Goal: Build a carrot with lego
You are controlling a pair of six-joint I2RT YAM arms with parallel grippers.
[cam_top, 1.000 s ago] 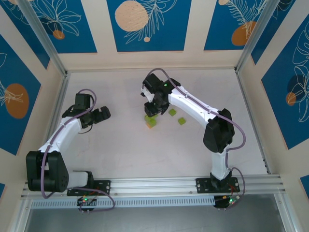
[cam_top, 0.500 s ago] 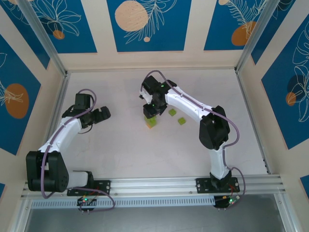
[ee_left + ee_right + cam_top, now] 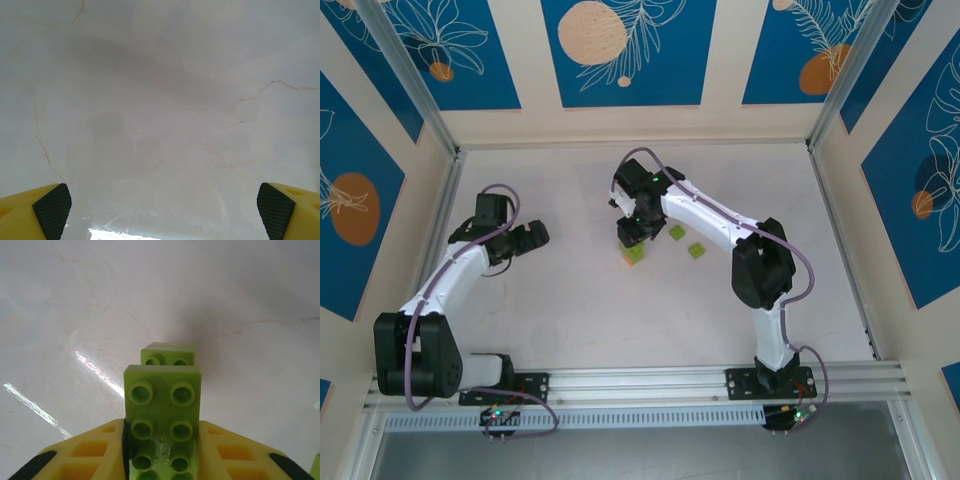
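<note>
My right gripper is shut on a long lime-green lego brick, gripped by its sides with the studs facing the wrist camera. Just past the held brick's far end sits another lime-green brick, the top of the carrot stack. From above, the gripper hangs right over the small carrot stack, lime-green with a hint of orange at its lower left edge. I cannot tell whether the held brick touches the stack. My left gripper stands open well to the left, with bare table between its fingertips.
Two loose lime-green bricks lie just right of the stack. The white table is walled by an aluminium frame and patterned panels.
The right arm has drawn its elbow in and lowered the gripper slightly toward the stack. The left arm has not moved.
</note>
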